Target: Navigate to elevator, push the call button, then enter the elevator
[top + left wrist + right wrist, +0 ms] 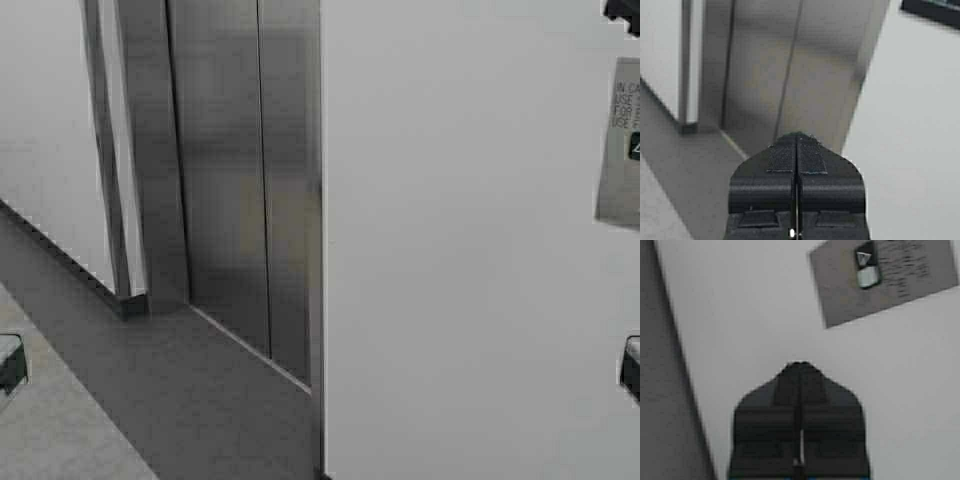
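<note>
Both claws closed, right claw (800, 365) apart from call button (867, 270)

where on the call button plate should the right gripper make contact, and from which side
Nothing to grip: the call button plate lies flat on the white wall. Press the small button below the triangle marking, head-on and square to the wall, with the right gripper jaws shut as a blunt tip.

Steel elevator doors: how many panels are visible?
2 brushed-steel door panels, both shut: the left panel beside the steel frame, the right panel against the white wall. None seem hidden.
</note>
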Available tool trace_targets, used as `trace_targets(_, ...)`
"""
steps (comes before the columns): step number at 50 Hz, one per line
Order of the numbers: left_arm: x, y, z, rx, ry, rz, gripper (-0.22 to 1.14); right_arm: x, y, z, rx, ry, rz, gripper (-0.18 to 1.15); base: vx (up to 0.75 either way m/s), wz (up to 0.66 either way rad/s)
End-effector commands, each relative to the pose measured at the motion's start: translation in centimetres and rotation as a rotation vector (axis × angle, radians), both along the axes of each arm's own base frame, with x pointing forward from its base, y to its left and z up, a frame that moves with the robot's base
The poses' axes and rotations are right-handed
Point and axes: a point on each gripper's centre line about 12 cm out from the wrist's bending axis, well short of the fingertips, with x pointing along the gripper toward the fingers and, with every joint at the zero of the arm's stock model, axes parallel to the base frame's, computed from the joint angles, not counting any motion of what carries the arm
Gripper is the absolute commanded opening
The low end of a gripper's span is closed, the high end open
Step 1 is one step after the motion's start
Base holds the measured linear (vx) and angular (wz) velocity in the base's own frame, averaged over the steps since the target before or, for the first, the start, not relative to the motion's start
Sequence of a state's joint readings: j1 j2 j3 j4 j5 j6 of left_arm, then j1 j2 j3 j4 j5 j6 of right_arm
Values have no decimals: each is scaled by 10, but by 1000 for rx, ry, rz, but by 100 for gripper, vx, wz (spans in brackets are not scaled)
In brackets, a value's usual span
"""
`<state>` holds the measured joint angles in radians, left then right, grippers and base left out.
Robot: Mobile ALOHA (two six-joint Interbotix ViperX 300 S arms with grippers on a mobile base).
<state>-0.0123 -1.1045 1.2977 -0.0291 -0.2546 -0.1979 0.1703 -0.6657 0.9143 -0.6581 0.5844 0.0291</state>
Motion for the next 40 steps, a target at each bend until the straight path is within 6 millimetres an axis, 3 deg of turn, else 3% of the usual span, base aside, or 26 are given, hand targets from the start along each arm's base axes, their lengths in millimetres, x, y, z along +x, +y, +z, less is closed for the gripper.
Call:
trace_targets(1, 0, 0, 14, -10, -40, -1, 3, 5, -5, 1, -101, -4, -10, 5, 13, 1)
trace_targets(11, -2, 0, 15, -22, -50, -2, 3, 10, -2, -9, -229, -18, -39, 5, 11, 3)
trace_targets(19, -2, 0, 17, -37, -57, -4, 3, 18, -10, -31, -350, 5, -120, 5, 6, 3)
trace_targets(27, -2, 0, 20, -42, -63, -4, 3, 36, -4, -46, -412, 2, -134, 5, 2, 2)
trace_targets(40, -5, 0, 22, -45, -75, -5, 3, 70, 1, -92, -504, 63, -112, 5, 0, 0)
